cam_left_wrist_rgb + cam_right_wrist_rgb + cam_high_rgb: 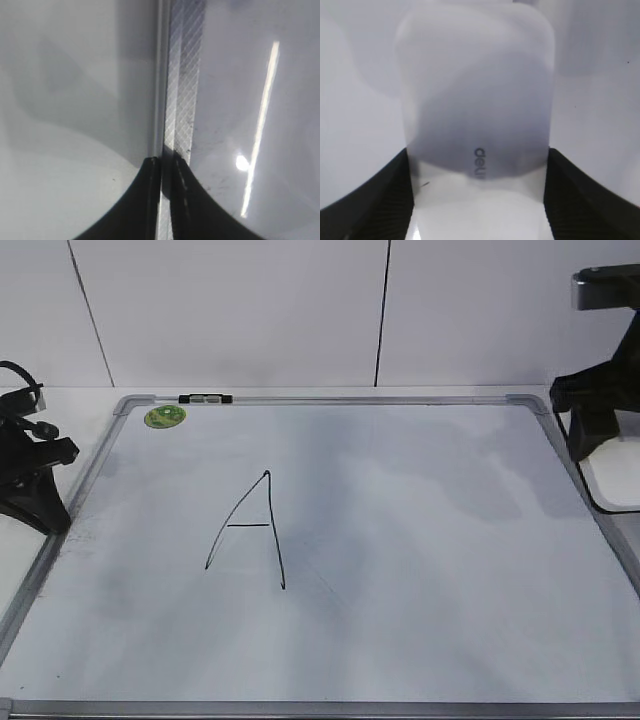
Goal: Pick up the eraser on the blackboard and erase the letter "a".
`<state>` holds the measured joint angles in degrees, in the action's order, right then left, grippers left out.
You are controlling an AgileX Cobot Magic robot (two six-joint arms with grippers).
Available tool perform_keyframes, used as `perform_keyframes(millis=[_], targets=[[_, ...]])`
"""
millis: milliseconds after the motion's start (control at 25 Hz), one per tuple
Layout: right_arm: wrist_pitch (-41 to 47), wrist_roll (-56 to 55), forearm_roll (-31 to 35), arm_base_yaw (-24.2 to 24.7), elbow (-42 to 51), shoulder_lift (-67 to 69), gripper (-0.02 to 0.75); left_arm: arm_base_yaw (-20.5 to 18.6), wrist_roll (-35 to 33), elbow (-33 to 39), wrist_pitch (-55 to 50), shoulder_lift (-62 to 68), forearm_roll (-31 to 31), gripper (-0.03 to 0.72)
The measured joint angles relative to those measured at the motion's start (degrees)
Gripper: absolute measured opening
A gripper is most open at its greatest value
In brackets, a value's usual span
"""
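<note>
right tool (477, 200) clamps the white rounded eraser (475, 100), grey lettering showing near its pads.

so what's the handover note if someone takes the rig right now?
Left gripper: jaws shut, empty, over the board's left frame.
Right gripper: jaws closed on the eraser, at the right edge of the blackboard.
Board: only the capital A shows, with a grey smear to its right. No lowercase "a" is visible, so the erasing looks done.
Left: check the board up close for marker residue, then probably set the eraser down.
</note>
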<state>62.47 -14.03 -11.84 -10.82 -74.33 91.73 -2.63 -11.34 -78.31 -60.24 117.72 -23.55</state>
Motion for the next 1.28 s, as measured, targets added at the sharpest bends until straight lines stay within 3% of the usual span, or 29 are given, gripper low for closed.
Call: perform_keyframes(millis=[320,760,1280], targets=[[2.0,2.2,1.7,1.4,-1.7,7.3,0.534,0.0,0.0,0.0,0.0,0.0,0.0,0.02],[6.8,6.2,6.6,7.1,-8.9,15.9,0.534,0.0,0.0,0.0,0.1,0.0,0.0,0.02],[6.9,7.7,8.3,7.7,-10.7,22.3,0.534,0.0,0.0,0.0,0.2,0.0,0.0,0.021]])
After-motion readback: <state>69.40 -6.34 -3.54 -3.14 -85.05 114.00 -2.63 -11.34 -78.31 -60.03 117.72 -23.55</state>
